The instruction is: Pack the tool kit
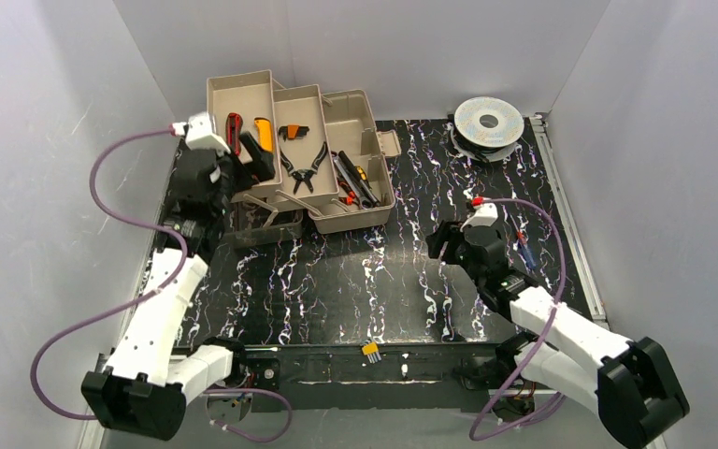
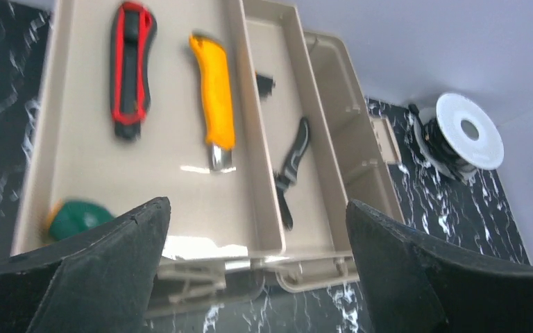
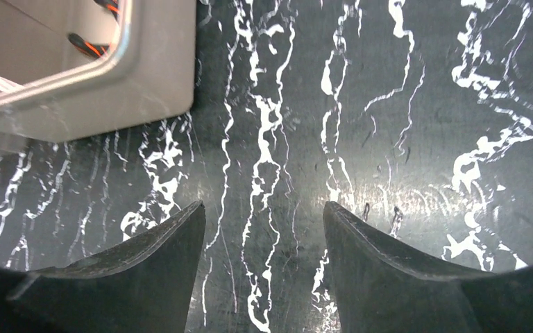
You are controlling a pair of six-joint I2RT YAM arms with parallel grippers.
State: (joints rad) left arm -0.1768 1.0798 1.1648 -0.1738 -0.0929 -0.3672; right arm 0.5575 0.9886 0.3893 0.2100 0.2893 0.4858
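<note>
Probably stiff yet light (hinged trays point(image 1: 243, 98)), the tan plastic fold-out toolbox point(image 1: 351, 117): grasp its nine-o'clock wall; left gripper point(image 2: 255, 208) and right gripper point(image 3: 264, 208) gape empty.

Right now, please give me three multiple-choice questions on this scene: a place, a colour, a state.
1. Where does the yellow knife lie? A. leftmost tray B. middle tray C. table
2. What colour is the knife beside it? A. blue B. red and black C. white
3. How is the left gripper? A. shut on pliers B. open and empty C. shut on yellow knife
Answers: 1 A, it lies on that tray's floor; 2 B, red edges around a black body; 3 B, its fingers stand apart, nothing between.
</note>
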